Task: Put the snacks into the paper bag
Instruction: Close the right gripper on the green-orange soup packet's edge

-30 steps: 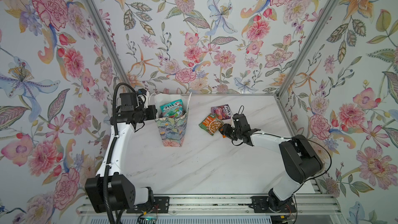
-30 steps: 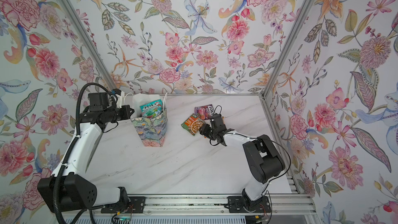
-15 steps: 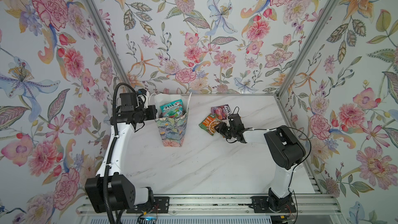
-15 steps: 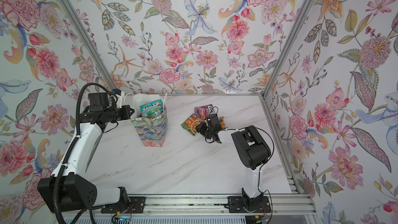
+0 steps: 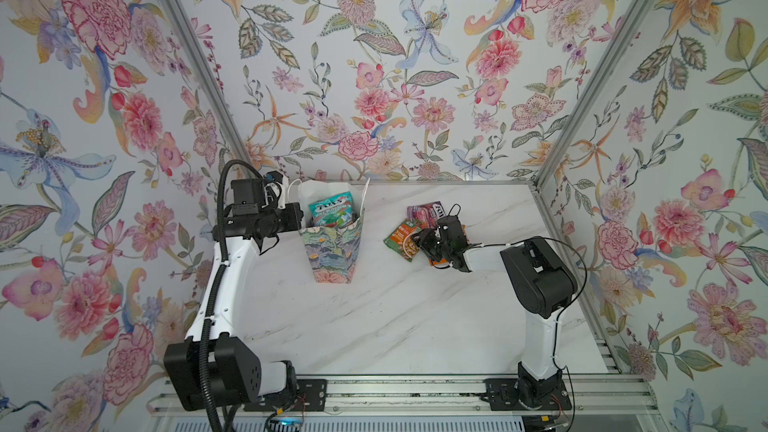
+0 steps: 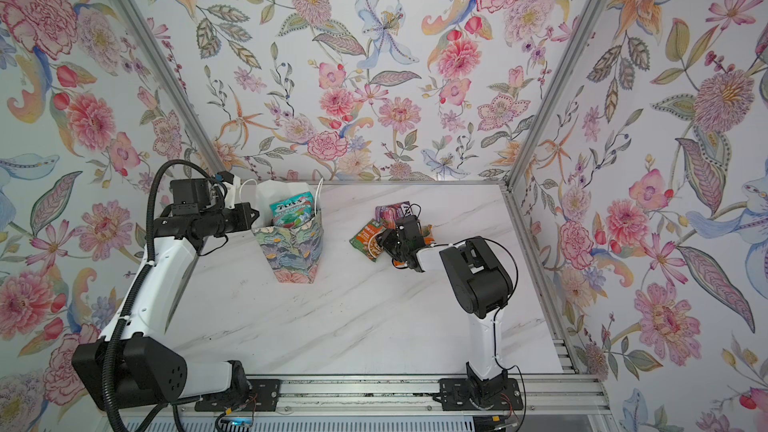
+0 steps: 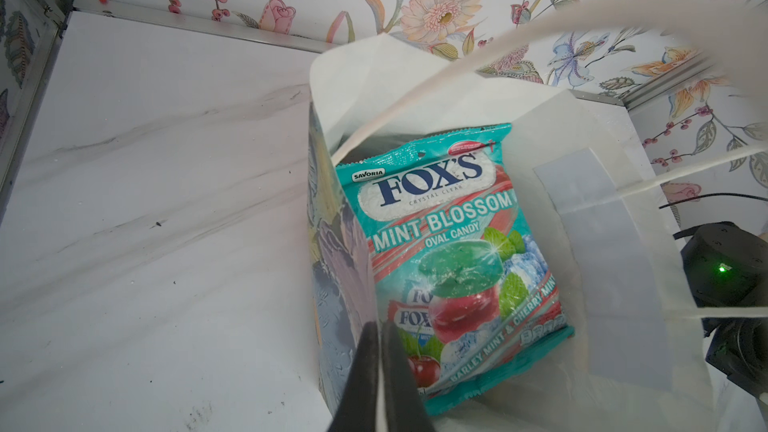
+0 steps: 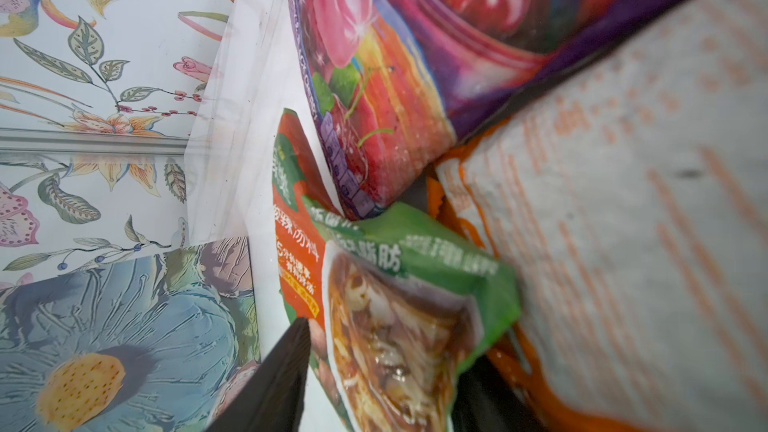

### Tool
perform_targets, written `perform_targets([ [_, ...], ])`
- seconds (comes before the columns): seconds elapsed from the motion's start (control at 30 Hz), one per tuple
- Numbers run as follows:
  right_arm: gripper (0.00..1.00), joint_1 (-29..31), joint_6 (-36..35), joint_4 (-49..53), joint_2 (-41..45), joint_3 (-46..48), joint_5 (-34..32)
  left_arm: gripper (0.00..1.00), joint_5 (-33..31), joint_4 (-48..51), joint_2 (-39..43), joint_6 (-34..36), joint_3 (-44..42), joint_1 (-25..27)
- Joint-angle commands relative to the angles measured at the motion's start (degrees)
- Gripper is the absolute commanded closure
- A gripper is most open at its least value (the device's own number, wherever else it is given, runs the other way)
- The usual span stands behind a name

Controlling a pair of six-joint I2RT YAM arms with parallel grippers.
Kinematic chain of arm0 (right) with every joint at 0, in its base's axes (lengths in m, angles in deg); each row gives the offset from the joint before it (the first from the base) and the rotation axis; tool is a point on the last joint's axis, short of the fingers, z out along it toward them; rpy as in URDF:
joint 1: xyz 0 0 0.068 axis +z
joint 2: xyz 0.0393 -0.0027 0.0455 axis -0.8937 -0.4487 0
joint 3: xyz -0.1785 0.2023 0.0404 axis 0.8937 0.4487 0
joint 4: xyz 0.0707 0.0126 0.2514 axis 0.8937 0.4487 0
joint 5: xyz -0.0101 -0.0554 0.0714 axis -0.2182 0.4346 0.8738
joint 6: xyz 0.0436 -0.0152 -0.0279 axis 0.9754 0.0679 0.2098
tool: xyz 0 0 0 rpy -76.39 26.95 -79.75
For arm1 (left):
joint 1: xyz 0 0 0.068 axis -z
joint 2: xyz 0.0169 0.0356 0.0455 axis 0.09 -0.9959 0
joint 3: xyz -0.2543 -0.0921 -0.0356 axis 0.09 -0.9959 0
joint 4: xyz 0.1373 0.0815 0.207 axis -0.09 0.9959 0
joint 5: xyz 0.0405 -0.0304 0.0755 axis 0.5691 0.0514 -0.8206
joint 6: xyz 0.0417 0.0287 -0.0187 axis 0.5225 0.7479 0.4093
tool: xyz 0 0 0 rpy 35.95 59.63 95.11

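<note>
Paper bag (image 5: 332,255) in shut left hand (image 7: 380,328); right hand (image 5: 420,239) astride green pouch (image 8: 419,259), grip unclear, beside purple packet (image 5: 422,214).

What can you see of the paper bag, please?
The paper bag stands upright at the back left of the table, mouth open. Outside it has a painterly blue, green and purple flower print. Inside it is plain white, and it has white cord handles. A teal Fox's packet sits inside. The left gripper, shut, pinches the bag's left wall at the rim.
</note>
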Motion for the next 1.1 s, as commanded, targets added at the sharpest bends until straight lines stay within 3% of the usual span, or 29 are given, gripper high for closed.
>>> perform_targets([
  [0.0, 0.49, -0.5, 1.4, -0.1, -2.2, -0.7, -2.1, 0.97, 0.4, 1.4, 0.3, 0.5, -0.4, 0.3],
  [0.07, 0.55, -0.6, 1.6, -0.8, -2.5, -0.8, -2.0, 0.97, 0.4, 1.2, 0.2, 0.5, -0.4, 0.3],
  [0.23, 0.87, -0.7, 1.7, -2.7, -1.9, -0.1, -1.8, 0.97, 0.4, 1.2, 0.1, 0.5, -0.3, 0.4],
  [0.37, 0.99, -0.6, 0.0, -2.1, 0.3, -0.3, -1.4, 0.97, 0.5, 1.0, 0.0, 0.3, -0.4, 0.3],
  [0.63, 1.00, 0.9, -6.5, 4.5, 9.5, -1.3, -1.3, 0.97, 0.6, 1.0, 0.1, 0.5, -0.3, 0.3],
  [1.07, 1.00, 6.8, -20.4, 21.6, 25.0, -9.1, -9.0, 0.97, 0.6, 0.8, 0.3, 0.4, -0.5, 0.4],
])
